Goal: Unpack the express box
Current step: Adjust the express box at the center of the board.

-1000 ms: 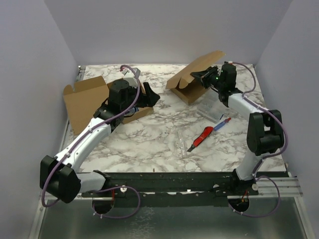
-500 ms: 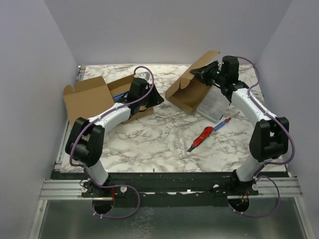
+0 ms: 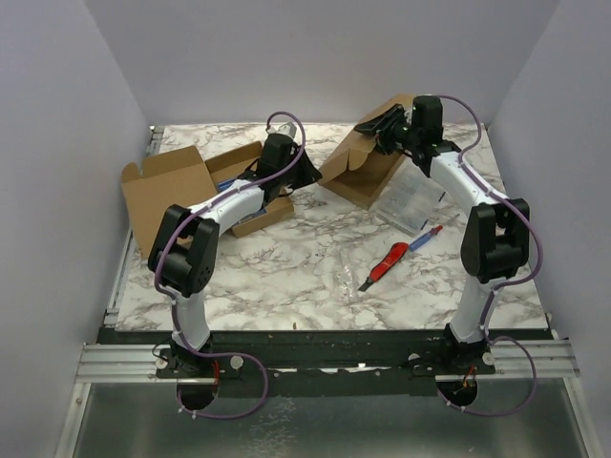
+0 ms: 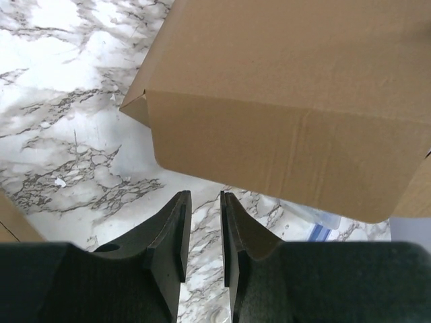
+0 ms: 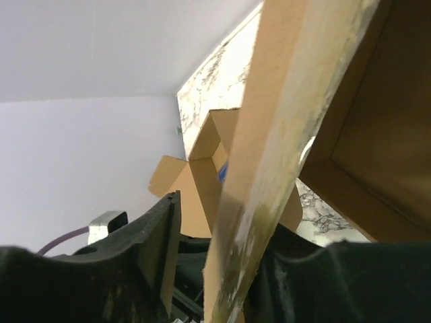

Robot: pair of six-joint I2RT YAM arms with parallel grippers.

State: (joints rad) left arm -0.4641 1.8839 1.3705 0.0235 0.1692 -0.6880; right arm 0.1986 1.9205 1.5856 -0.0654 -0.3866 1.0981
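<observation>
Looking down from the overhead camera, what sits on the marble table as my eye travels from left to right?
First the open cardboard box → clear plastic wrapper → red cutter → red-and-blue pen. The tilted box further back overlaps several of these, so it is left out.

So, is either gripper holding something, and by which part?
Left gripper: nothing. Right gripper: the box flap stands between its jaws, but a gap shows beside it, so it seems unclamped.

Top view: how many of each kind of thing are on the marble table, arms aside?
Cardboard boxes: 2 (left box, right box)
Red cutter: 1
Red-and-blue pen: 1
Clear plastic bags: 2 (large bag, small bag)
Total: 6
</observation>
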